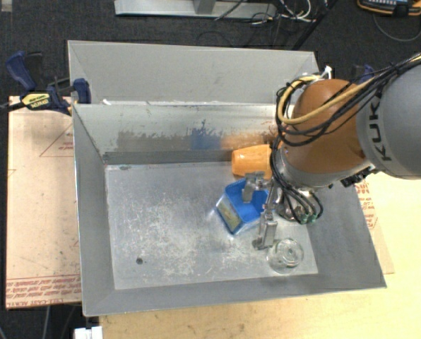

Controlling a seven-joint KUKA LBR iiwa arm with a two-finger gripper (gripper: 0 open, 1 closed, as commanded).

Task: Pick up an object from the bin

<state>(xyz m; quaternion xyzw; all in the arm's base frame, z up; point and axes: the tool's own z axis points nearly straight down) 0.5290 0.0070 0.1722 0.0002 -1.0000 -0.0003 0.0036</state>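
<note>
My gripper hangs low in the right half of the bin, open. One finger stands at the far side of a blue flat packet with a tan patch at its near left corner, and the other finger stands just off its near right edge. The packet's right end lies between them; whether they touch it I cannot tell. A clear round cup-like thing lies right in front of the near finger. An orange rounded thing rests against the back wall, just behind the gripper.
The arm with its orange cover and cables reaches in from the right and hides the bin's right back corner. The bin's sloping walls close in on all sides; bare grey floor stretches to the left of the packet.
</note>
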